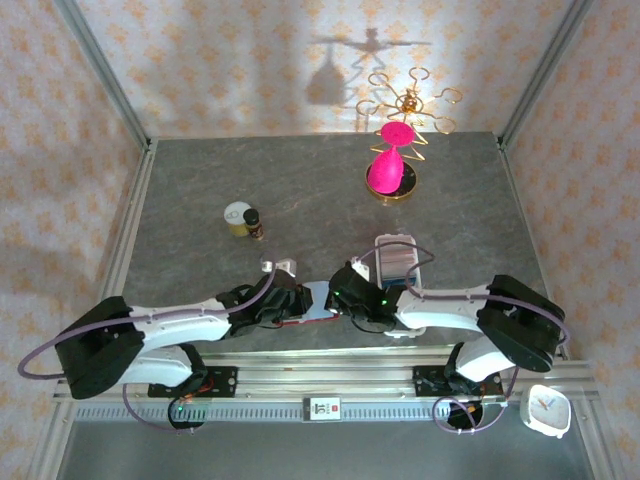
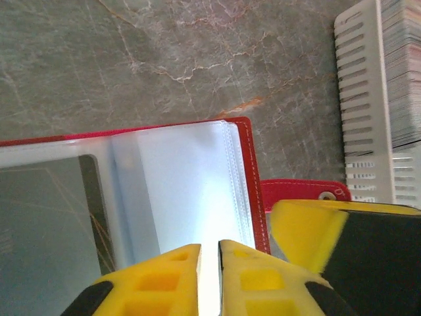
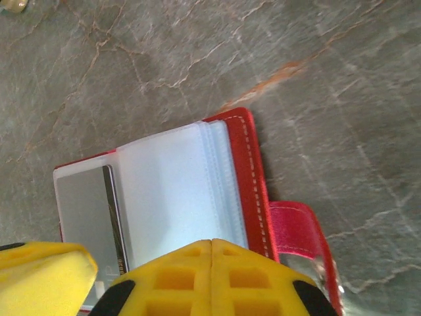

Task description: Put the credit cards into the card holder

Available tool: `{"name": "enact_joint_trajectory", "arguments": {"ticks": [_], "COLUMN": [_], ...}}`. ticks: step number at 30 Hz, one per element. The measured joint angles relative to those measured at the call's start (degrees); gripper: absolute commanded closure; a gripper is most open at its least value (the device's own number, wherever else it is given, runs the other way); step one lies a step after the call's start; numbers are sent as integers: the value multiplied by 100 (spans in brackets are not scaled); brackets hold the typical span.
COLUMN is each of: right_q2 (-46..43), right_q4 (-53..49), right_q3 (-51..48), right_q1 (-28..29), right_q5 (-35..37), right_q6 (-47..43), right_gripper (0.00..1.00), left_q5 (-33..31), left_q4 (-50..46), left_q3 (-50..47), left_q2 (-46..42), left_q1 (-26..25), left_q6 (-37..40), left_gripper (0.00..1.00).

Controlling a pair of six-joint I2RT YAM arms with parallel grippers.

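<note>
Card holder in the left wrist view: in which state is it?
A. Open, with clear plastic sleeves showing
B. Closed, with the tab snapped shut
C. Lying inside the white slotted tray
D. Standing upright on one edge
A: the card holder lies open and flat, with its clear sleeves exposed and its snap tab loose at the side.

Seen from above, the left arm [image 1: 170, 325] lies low from its base at 8 o'clock and reaches toward 3 o'clock. The right arm [image 1: 450, 305] reaches from 4 o'clock toward 9 o'clock, and the wrists almost meet just below centre. The left gripper [image 2: 209, 249] has its yellow fingers [image 2: 158, 283] drawn to a thin slit on a clear sleeve of the card holder [image 2: 255, 197], while the right gripper [image 3: 210, 245] has its fingers [image 3: 263, 283] pressed flat together.
</note>
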Motion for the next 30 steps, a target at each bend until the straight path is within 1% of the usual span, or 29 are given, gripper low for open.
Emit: {"name": "enact_joint_trajectory", "arguments": {"ticks": [5, 10, 14, 17, 24, 27, 30], "right_q2": [-109, -107, -81, 59, 302, 356, 385], "right_q4": [4, 33, 164, 315, 452, 560, 754], "right_q3": [-50, -59, -61, -61, -61, -61, -63], "right_q1": [0, 0, 0, 0, -9, -37, -52], "right_q5": [79, 57, -52, -203, -426, -542, -678], "right_q6": [22, 22, 17, 24, 90, 140, 173], "right_gripper": [100, 99, 92, 90, 79, 76, 76], "left_q5": [81, 74, 22, -37, -109, -127, -149], "left_q4": [177, 201, 208, 208, 227, 282, 343], "left_q3": [142, 146, 83, -81, -334, -411, -463], "left_q2": [503, 619, 612, 590, 319, 267, 240], "left_q1": [0, 0, 0, 0, 0, 0, 0], "left_q6": [72, 101, 103, 98, 81, 57, 35], "left_gripper": [91, 91, 92, 91, 91, 91, 91]}}
